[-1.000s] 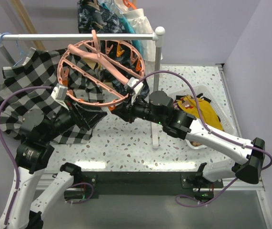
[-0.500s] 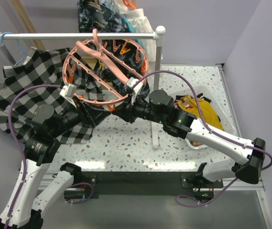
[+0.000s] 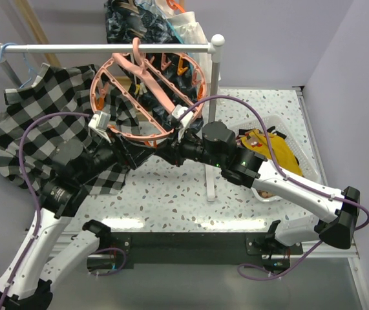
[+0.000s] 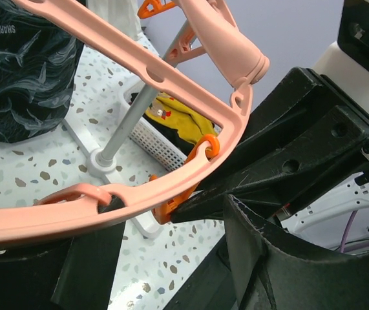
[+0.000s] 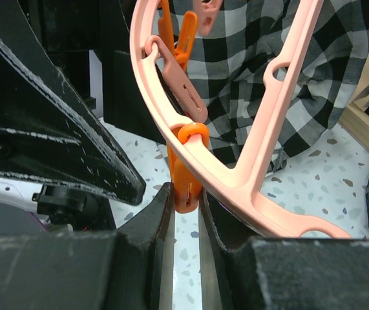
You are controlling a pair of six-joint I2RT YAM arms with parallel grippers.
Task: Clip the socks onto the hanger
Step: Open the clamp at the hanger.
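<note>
Shifted rightward since a second ago, together with the left arm's wrist: left rim of the hanger (image 3: pixel 148 87), ring now tipped steeper beneath the white rail (image 3: pixel 106 48). No visible change on the right arm's side.

Far left: checkered shirt (image 3: pixel 35 129) draped from the rail down toward the table (image 3: pixel 171 187).

Next along: left gripper (image 3: pixel 112 133) at the lower left arc of the pink ring. Seen from the left wrist view, jaws parted, speckled table showing through the gap, ring running across just past the fingertips. Contact with the ring impossible to judge; nothing clamped.

Centre: hanger hooked over the rail, ring tilted, crossbars spanning it, small pink and orange clips dangling around its edge.

Right of centre: right gripper (image 5: pixel 185 194) at the lower right arc of the ring, fingers (image 5: pixel 152 219) squeezed almost together on an orange clip (image 5: pixel 185 161) hanging from a loop on the ring. Checkered cloth in the background of that wrist view.

Far right: white basket (image 4: pixel 161 147) on the table just beside the foot of the rail's post (image 3: pixel 214 84), holding the socks (image 3: pixel 278 155). Mustard yellow one uppermost, others beneath too hidden to tell apart. Socks well apart from the hanger and from both grippers.
</note>
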